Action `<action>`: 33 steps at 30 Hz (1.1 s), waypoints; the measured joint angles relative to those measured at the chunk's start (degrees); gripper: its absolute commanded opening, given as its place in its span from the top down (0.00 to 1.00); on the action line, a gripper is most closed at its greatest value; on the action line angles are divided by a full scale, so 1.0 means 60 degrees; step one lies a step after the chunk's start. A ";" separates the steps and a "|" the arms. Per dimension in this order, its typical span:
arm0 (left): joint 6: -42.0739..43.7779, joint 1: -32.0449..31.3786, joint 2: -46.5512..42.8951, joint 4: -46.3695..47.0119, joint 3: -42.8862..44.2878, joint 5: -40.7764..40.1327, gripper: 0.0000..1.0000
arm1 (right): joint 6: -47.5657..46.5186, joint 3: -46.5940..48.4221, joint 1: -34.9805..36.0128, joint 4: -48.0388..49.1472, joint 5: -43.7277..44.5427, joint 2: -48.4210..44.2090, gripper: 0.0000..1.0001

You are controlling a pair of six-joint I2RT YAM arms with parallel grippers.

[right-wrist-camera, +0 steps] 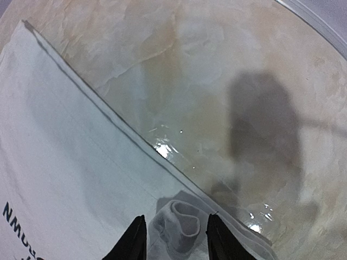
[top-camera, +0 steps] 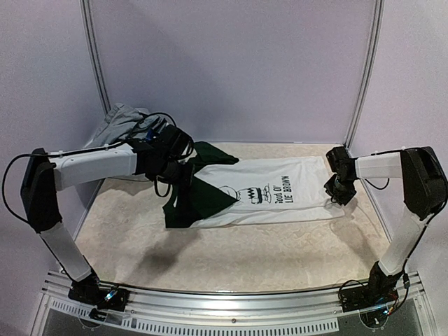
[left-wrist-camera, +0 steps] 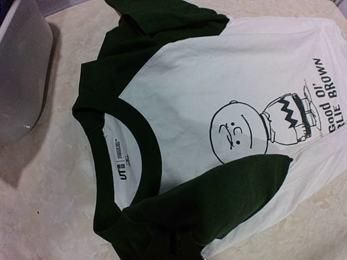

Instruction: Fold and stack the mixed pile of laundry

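At the middle of the table [top-camera: 231,259] the T-shirt [top-camera: 280,199] lies spread out. It has a white body, dark green sleeves and a black print [top-camera: 255,194] facing up.

Collar end: left gripper [top-camera: 180,170] closed on the near green sleeve [top-camera: 199,199]. The cloth is held up off the table and part of it drapes over the chest. Its fingers show dark at the bottom edge of the left wrist view.

Hem end: right gripper [right-wrist-camera: 176,221] low at the hem corner. The fingers [right-wrist-camera: 135,238] stand a narrow way apart, with a small pucker of white hem [right-wrist-camera: 179,230] loose between them.

Back left corner: grey garment [top-camera: 120,120] in a heap, apart from the shirt.
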 measured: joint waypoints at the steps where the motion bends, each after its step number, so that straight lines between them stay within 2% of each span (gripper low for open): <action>1: 0.0004 0.0007 0.0029 0.0007 0.0007 0.0007 1.00 | 0.0047 0.0000 -0.0011 0.0015 -0.0033 0.0011 0.53; 3: 0.0004 0.0022 0.0102 0.0007 0.0047 0.0026 1.00 | -0.0015 0.0000 -0.0033 0.0047 -0.0095 0.0015 0.42; 6: 0.0011 0.0051 0.0240 0.0076 0.0138 0.0036 1.00 | 0.0007 0.0084 -0.0073 0.0047 -0.0149 0.0018 0.32; 9: 0.0036 0.0102 0.0444 0.0127 0.0313 0.0069 1.00 | -0.0076 0.0455 -0.0178 -0.0098 -0.0131 0.0033 0.28; 15: 0.0047 0.0324 0.1282 0.0149 0.1282 0.0204 1.00 | -0.0426 0.1198 -0.0310 -0.0266 0.0044 -0.0073 0.26; 22: 0.0036 0.0765 0.2637 0.0109 0.2623 0.0299 1.00 | -0.0896 0.1213 -0.0310 -0.0306 0.0076 -0.0579 0.26; 29: -0.0160 0.1147 0.3406 -0.0186 0.2914 0.0310 0.99 | -0.1461 0.0954 -0.0310 -0.0229 -0.0033 -0.0940 0.26; 33: -0.0415 0.1184 0.3406 -0.0299 0.2878 0.0146 0.79 | -0.1778 0.0758 -0.0310 -0.0106 -0.0211 -0.1049 0.25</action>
